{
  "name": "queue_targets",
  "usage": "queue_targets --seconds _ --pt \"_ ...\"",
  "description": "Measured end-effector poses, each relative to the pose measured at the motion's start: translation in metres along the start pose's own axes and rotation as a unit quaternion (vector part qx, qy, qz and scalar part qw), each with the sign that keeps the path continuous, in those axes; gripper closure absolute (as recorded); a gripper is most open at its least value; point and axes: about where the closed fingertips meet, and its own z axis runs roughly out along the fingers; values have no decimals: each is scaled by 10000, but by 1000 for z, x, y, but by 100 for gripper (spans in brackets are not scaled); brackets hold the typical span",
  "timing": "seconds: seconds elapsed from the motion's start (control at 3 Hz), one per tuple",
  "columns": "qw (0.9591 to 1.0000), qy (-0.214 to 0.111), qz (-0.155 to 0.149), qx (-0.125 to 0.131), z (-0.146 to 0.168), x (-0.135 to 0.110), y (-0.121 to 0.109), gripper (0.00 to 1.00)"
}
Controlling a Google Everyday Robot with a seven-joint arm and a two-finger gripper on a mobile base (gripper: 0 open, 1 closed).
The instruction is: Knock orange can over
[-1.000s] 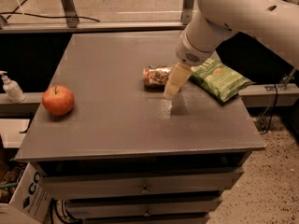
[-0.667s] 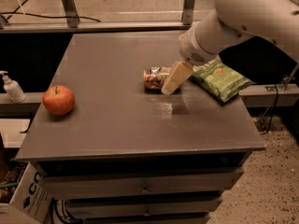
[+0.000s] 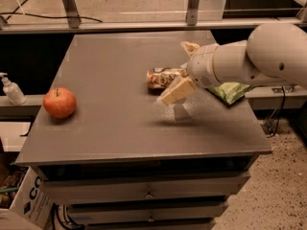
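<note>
Far left, off the table point(image 3: 110, 56), stands a bottle point(image 3: 11, 89). An apple point(image 3: 59, 102) sits near the table's left edge. At mid-table the can point(image 3: 162, 77) lies on its side. Just right of it and in front hangs the tool point(image 3: 175, 91), tilted, and it's open. Behind the arm point(image 3: 249, 61) peeks a green bag point(image 3: 231, 91).

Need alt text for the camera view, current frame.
The orange can lies on its side near the middle of the grey table, with the robot arm's gripper hanging just in front of it. A green bag sits partly behind the arm on the right, and a red apple stands near the table's left edge.
</note>
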Motion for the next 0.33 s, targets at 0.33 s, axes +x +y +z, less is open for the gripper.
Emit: queue_targets --seconds 0.33 --pt "9990 -417 117 64 -15 -21 12 0"
